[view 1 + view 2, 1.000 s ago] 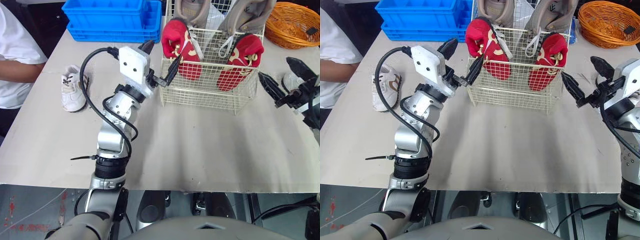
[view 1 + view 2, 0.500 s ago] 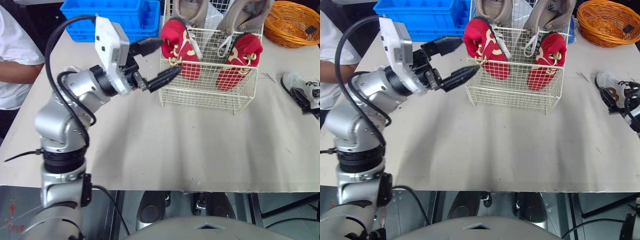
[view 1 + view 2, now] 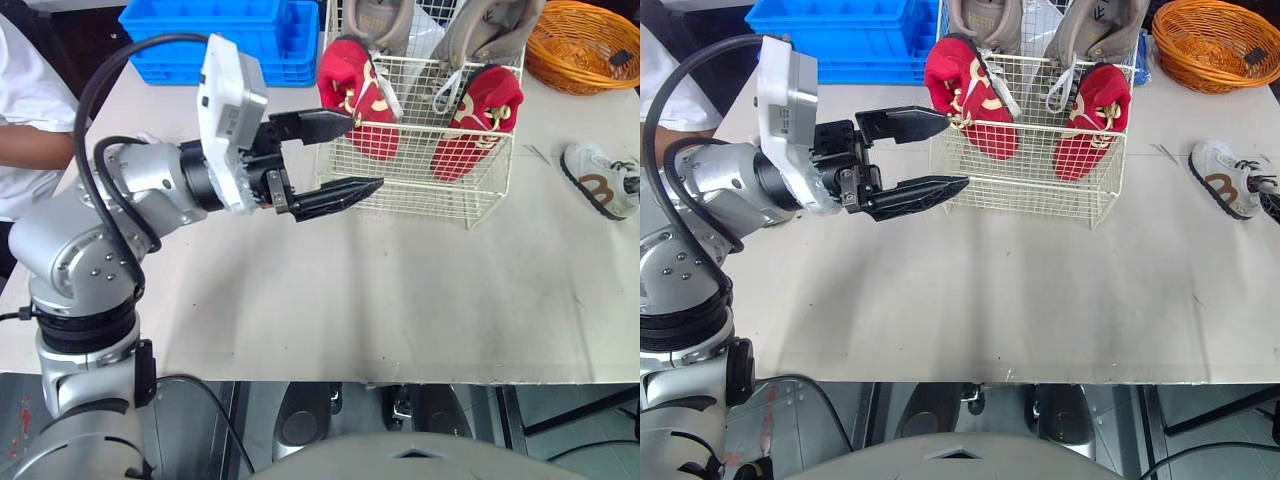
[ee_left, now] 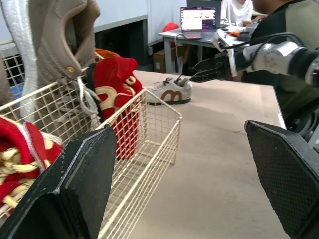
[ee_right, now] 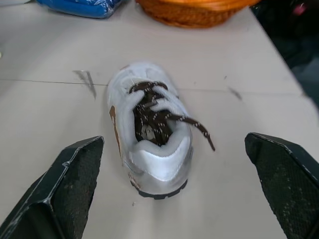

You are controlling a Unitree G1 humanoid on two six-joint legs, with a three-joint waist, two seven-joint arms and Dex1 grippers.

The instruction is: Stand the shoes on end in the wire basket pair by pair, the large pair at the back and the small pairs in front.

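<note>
The wire basket [image 3: 420, 195] holds two large grey shoes [image 3: 385, 20] on end at the back. Two red shoes [image 3: 355, 95] stand in front of them. My left gripper [image 3: 365, 152] is open and empty, pointing right, just outside the basket's front left corner. A small white shoe with brown laces [image 3: 598, 180] lies on the table to the right of the basket. In the right wrist view this shoe [image 5: 149, 129] lies heel-first ahead of my open right gripper [image 5: 174, 144], apart from both fingers. The left wrist view shows the right gripper [image 4: 214, 64] hovering just beside the shoe's heel.
Blue crates [image 3: 225, 35] stand at the back left and an orange wicker basket [image 3: 585, 40] at the back right. A person in a white shirt [image 3: 30, 120] sits at the table's left side. Bare table lies between the wire basket and the front edge [image 3: 400, 375].
My left arm has drawn away from the basket's left rim, and its gripper now points right. My right arm has pulled off to the right, uncovering the white shoe.
</note>
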